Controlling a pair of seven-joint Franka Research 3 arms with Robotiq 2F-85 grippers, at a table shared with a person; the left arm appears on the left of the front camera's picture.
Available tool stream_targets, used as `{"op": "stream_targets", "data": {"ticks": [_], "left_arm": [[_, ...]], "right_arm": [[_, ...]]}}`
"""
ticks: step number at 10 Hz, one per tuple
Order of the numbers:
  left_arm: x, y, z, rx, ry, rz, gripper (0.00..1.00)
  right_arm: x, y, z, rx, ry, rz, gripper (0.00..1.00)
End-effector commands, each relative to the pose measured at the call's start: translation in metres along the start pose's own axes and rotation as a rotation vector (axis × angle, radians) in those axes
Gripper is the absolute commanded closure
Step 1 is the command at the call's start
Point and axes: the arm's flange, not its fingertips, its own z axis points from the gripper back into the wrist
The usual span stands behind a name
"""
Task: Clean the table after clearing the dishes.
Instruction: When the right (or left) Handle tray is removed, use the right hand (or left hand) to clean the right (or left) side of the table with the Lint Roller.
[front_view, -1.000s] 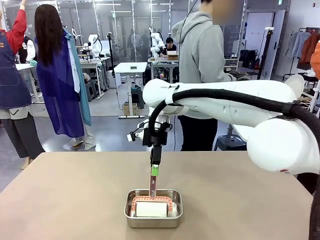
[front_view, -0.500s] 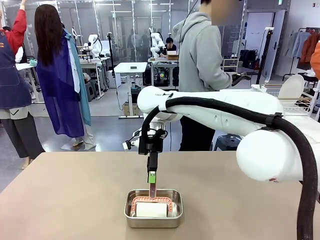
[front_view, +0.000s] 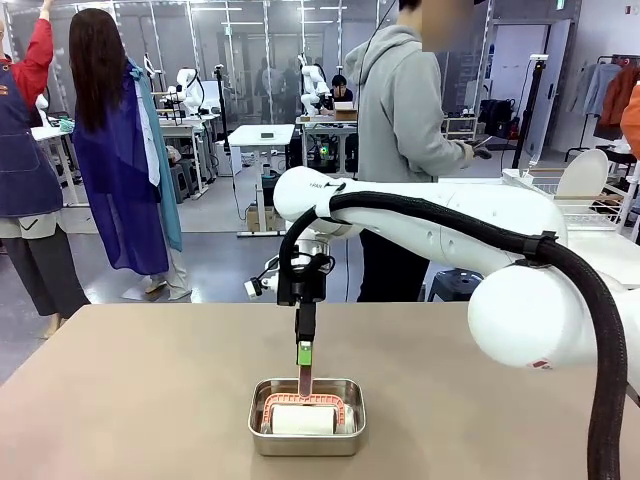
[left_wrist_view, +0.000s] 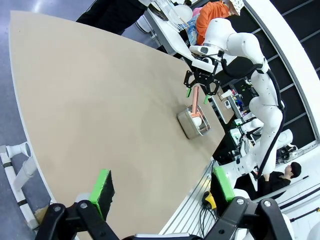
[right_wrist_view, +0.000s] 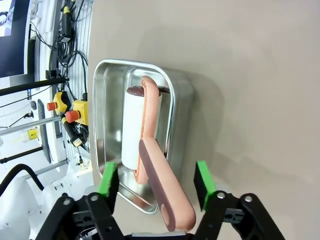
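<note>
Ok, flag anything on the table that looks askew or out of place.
Nothing spilled or damaged. The roller lies in the metal tin, its handle slanting up out of it between the open fingers of the right claw.

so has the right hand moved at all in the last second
yes: the right hand has come down, toward the metal tin, which has stayed put

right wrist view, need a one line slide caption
right gripper, fingers open, straddling the handle of the roller lying in the metal tin on the table
</note>
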Motion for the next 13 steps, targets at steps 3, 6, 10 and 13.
{"op": "stream_targets", "data": {"ticks": [3,6,10,13], "left_arm": [[-0.003,-0.006,0.002,0.001,0.010,-0.004,0.01],[-0.003,-0.006,0.002,0.001,0.010,-0.004,0.01],[-0.003,-0.006,0.002,0.001,0.010,-0.004,0.01],[-0.003,-0.006,0.002,0.001,0.010,-0.004,0.01]], "right_arm": [[0.012,-0.007,0.013,0.006,0.029,-0.039,1.00],[0.013,-0.001,0.017,0.003,0.036,-0.048,1.00],[-0.018,0.092,0.021,-0.075,-0.112,-0.275,0.90],[-0.109,0.171,0.012,-0.100,-0.323,-0.519,0.90]]}}
